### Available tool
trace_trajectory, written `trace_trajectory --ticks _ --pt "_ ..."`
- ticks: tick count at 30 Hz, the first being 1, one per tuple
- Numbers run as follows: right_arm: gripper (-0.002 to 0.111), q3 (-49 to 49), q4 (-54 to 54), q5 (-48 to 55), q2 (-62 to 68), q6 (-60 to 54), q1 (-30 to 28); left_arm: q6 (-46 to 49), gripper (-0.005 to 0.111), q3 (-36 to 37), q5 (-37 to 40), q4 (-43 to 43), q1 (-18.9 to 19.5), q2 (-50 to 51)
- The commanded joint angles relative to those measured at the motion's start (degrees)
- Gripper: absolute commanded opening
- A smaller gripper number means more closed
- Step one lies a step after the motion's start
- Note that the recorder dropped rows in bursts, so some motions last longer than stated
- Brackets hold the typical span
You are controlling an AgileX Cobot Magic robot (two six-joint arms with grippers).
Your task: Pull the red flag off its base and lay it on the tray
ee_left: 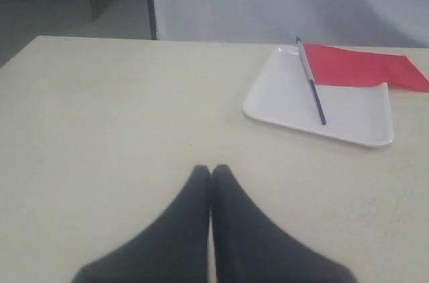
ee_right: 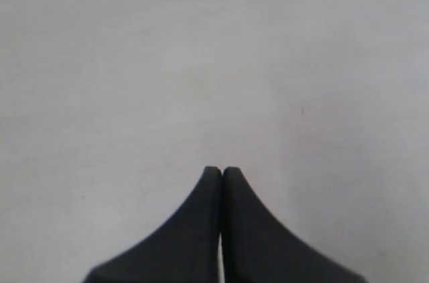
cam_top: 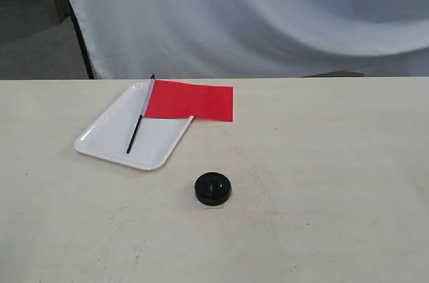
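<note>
The left gripper (ee_left: pixel 211 170) has its 2 black fingers pressed together tip to tip, with nothing between them. It hangs over bare pale wooden table (ee_left: pixel 100 108), and nothing lies beside it. The right gripper (ee_right: pixel 222 170) is likewise closed tight and empty, with only plain, featureless surface showing beyond it. Neither gripper appears in the exterior view.

In the left wrist view, the flat white rectangular plastic tray (ee_left: pixel 362 137) with rounded corners sits well apart from the fingertips. An open stretch of table lies between them.

In the exterior view the tray (cam_top: pixel 100 147) lies left of centre, set at an angle. The red flag (cam_top: pixel 191 100) lies on it, off its stand. Its thin black-and-silver pole runs diagonally across the tray floor, pointed tip at the far rim. The bright red rectangular cloth spreads rightward over the tray's far right edge onto the table.

The small round black plastic base (cam_top: pixel 213 188) stands alone at lower centre, near the tray's nearest corner but not touching it.

Behind the table hangs a draped white cloth (cam_top: pixel 281 15). A dark upright bar (cam_top: pixel 81 45) stands at its left edge in the upper left.
</note>
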Motion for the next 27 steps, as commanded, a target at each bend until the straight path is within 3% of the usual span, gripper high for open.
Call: trace_trajectory --ticks 1,13,21,27 --pt "-0.001 5.0 0.6 -11.2 -10.5 -1.6 4.1 0.1 0.000 0.1 -0.1 0.0 -0.5 -0.1" --pt "-0.001 22.0 1.0 -39.9 -33.7 -1.2 17.0 0.1 0.000 0.1 -0.1 0.0 -0.5 -0.1" --pt "-0.001 23.3 2.4 -40.0 -55.5 2.4 29.1 0.1 0.000 0.1 -0.1 0.0 -0.5 -0.1" --pt "-0.001 25.9 2.4 -38.7 -72.5 1.4 31.2 0.1 0.000 0.1 -0.1 0.0 -0.5 -0.1"
